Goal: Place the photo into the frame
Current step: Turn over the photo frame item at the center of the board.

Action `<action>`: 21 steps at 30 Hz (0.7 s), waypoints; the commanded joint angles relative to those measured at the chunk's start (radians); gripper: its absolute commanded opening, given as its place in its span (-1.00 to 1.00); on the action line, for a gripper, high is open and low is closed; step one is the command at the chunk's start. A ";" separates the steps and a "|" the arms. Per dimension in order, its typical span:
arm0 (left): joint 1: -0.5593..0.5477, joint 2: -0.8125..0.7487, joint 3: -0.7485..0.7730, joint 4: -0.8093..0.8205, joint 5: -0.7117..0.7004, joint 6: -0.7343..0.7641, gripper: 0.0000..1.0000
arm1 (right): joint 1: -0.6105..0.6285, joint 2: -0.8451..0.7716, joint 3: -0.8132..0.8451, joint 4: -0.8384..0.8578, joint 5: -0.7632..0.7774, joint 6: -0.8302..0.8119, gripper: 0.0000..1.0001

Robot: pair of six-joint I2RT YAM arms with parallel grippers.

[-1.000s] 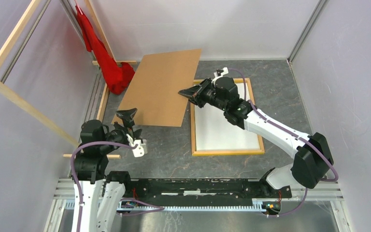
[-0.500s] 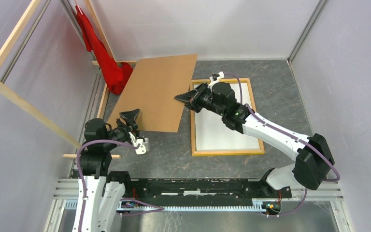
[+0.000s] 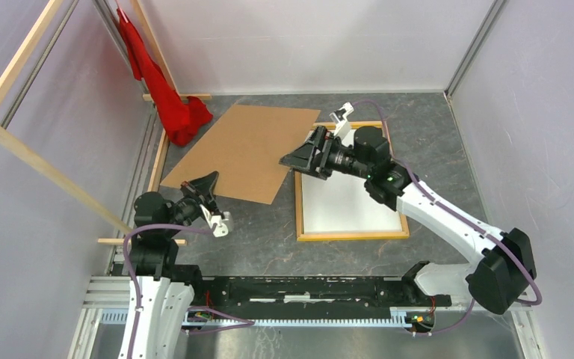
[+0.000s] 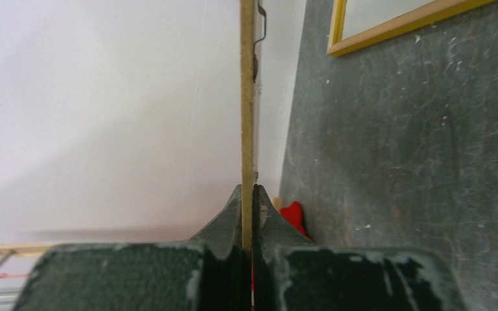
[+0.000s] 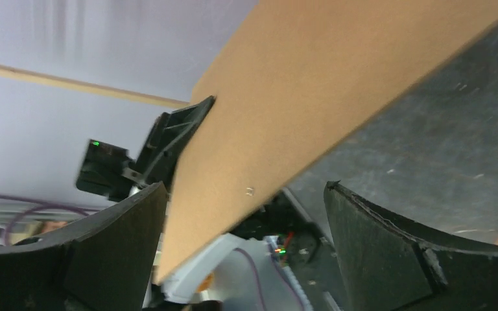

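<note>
One red cloth (image 3: 168, 101): soft and crumpled, hanging in the far left corner. It plays no part here.
Left gripper (image 3: 203, 182): your jaws are pinched tight on the near edge of the backing board. The wrist view shows its thin edge sandwiched between the fingers (image 4: 227, 220), so this arm alone carries the sheet.
Backing board (image 3: 243, 149): brown, matte, stiff, thin and rectangular. It sits left of the frame, likely kept aside so the opening stays free. Its right edge reaches the frame's left border, and you cannot tell whether they touch.
Right gripper (image 3: 304, 153): your jaws stand spread wide, straddling the board's right edge. The board passes between the dark pads (image 5: 117, 233) with air on both sides, so nothing is held.
Photo (image 3: 344, 202): a plain white sheet lying flat inside the frame, most likely the print face down and already seated.
Frame (image 3: 351, 235): a thin, light wood border lying flat on the grey speckled table (image 3: 433, 134), right of centre.
</note>
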 commanded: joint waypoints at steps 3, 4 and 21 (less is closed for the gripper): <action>0.001 0.052 0.252 0.020 -0.036 -0.226 -0.96 | -0.112 -0.059 0.193 -0.269 -0.198 -0.508 0.96; 0.001 0.065 0.283 0.002 -0.043 -0.277 -0.96 | -0.116 -0.060 0.232 -0.338 -0.181 -0.599 0.96; 0.001 0.219 0.601 -0.396 0.041 -0.406 -0.96 | -0.121 -0.227 0.278 -0.380 -0.165 -1.403 0.96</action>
